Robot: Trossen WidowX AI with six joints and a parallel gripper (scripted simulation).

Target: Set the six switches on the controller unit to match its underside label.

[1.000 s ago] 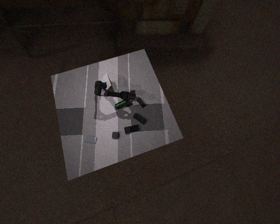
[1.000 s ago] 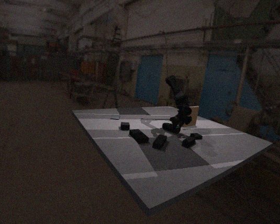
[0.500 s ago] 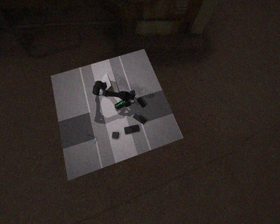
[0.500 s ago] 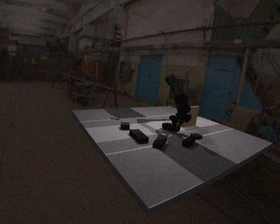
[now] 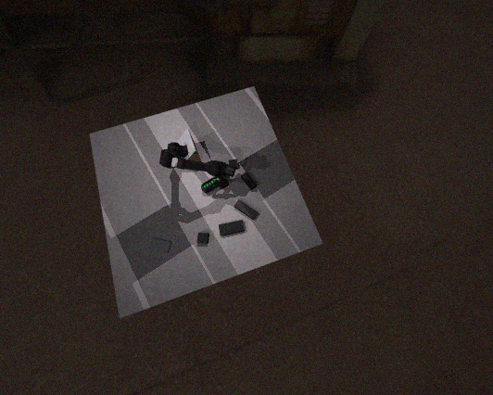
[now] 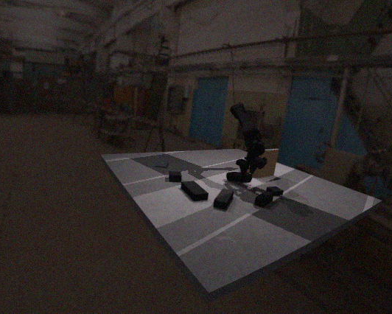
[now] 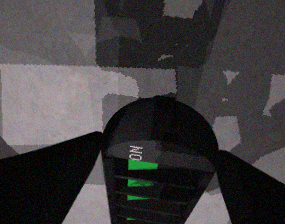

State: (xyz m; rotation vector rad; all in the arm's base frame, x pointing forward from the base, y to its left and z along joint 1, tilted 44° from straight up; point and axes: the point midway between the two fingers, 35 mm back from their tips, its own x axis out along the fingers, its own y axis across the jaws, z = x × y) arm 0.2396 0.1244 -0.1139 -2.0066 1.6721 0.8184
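The dark grey controller unit [image 5: 213,186] [image 6: 239,177] [image 7: 158,172] lies near the middle of the bench, just under my wrist. In the wrist view its rounded end points away from me. It shows an "ON" mark and the green ends of several rocker switches; the nearer switches are cut off by the frame. My gripper [image 5: 221,178] [image 6: 246,170] [image 7: 158,147] straddles the unit, with one dark finger against each long side, shut on it. The label on its underside is hidden.
Dark modules lie around: one close to the right of the unit [image 5: 248,180] [image 6: 264,199], two long ones [image 5: 246,209] [image 5: 232,227] and a small one [image 5: 203,238] toward the front. A thin flat plate [image 5: 161,244] lies at the front left. The arm's base [image 5: 172,155] stands at the back.
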